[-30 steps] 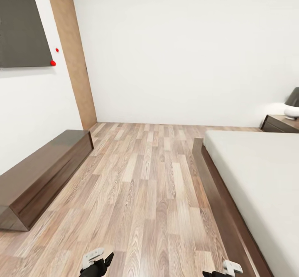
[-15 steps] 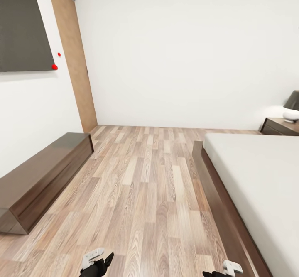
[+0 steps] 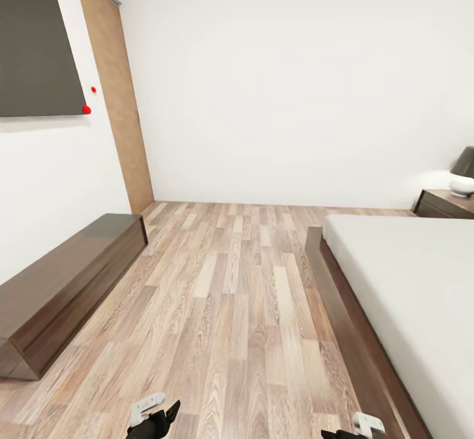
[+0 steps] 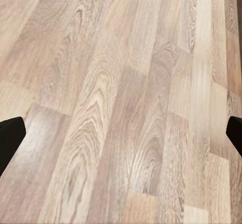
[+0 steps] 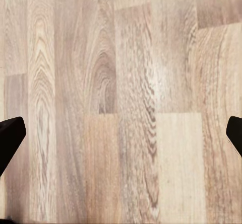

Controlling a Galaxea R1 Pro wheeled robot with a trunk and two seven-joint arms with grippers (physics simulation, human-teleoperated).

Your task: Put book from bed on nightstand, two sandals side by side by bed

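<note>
Wood-plank floor (image 3: 237, 294) takes up most of the head view, light brown, running up to a white wall (image 3: 283, 83) at 12 o'clock. Over at 3 o'clock sits the bed (image 3: 421, 281), pale grey-white mattress on a low dark brown frame, and nothing lies on the part of the mattress that's in frame. Past its far corner, around 2 o'clock, is the nightstand (image 3: 442, 203) with a lamp (image 3: 463, 174) on top, right at the picture's edge. At 9 o'clock a long low dark-brown cabinet (image 3: 62, 287) runs along the side wall, with a dark panel (image 3: 33, 51) hung above it at 10 o'clock, two little red dots (image 3: 86, 109) by its corner, and a tan wooden door (image 3: 118, 97) at about 11. The left gripper (image 3: 153, 416) pokes in at 7 o'clock and the right gripper (image 3: 355, 426) at 5 o'clock, both low over bare floor, the right one just beside the bed frame. Left wrist view: the left gripper (image 4: 121, 136) has its dark fingertips (image 4: 10, 136) way out at both edges, so the jaws are spread wide with only planks between them. Same deal in the right wrist view, where the right gripper (image 5: 121, 136) has its fingertips (image 5: 10, 136) far apart and is holding nothing. The bed is off at 3 o'clock from both sets of jaws, and the nightstand is well apart from them, up by the far wall.
</note>
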